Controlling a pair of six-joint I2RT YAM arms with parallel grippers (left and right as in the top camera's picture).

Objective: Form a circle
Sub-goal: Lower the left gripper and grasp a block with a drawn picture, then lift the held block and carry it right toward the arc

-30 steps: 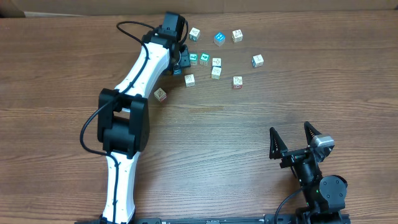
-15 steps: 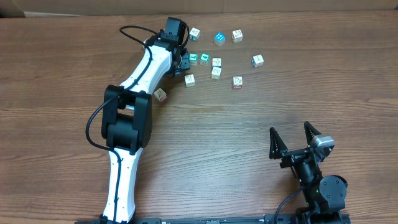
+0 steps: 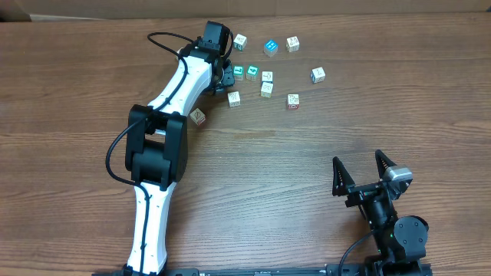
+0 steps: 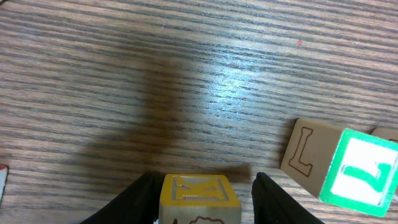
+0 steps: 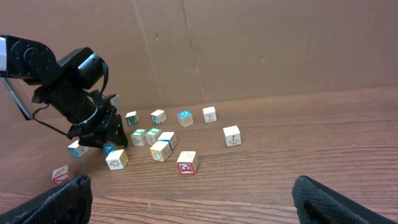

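Several small whitish cubes (image 3: 266, 89) with coloured marks lie scattered at the far middle of the table, in no circle. My left gripper (image 3: 222, 77) is down at the left end of this group. In the left wrist view a yellow-topped cube (image 4: 200, 190) sits between the fingers of the left gripper (image 4: 202, 198). The left finger is against it and a narrow gap shows at the right finger. A green-faced cube (image 4: 360, 174) lies just to the right. My right gripper (image 3: 357, 159) stands open and empty near the front right, far from the cubes.
A lone cube (image 3: 198, 116) lies right of the left arm's forearm (image 3: 180, 80). A red-marked cube (image 5: 186, 163) is the nearest to the right gripper (image 5: 199, 202). A cardboard wall (image 5: 249, 43) backs the table.
The left arm's elbow has shifted up and slightly right, while its gripper stays at the cubes' left end. The right arm has not moved.
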